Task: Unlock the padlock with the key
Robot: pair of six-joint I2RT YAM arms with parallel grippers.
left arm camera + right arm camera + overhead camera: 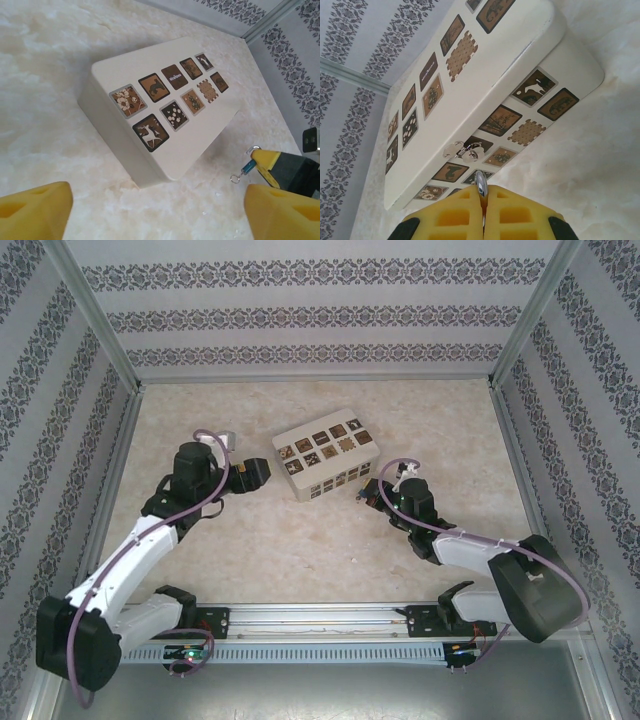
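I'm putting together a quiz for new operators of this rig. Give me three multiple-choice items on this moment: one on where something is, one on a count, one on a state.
1. The white box lies:
A) against the left wall
B) mid-table, between the left gripper and the right gripper
C) on the rail by the arm bases

2. Brown picture squares on the box lid:
A) six
B) eight
C) ten

3. The left gripper's jaws are:
A) wide apart, holding nothing
B) shut on the box
C) shut on a key

Answers:
1 B, the top view shows a gripper on either side of the box.
2 C, the left wrist view shows two rows of five.
3 A, its yellow fingers stand far apart over bare table.
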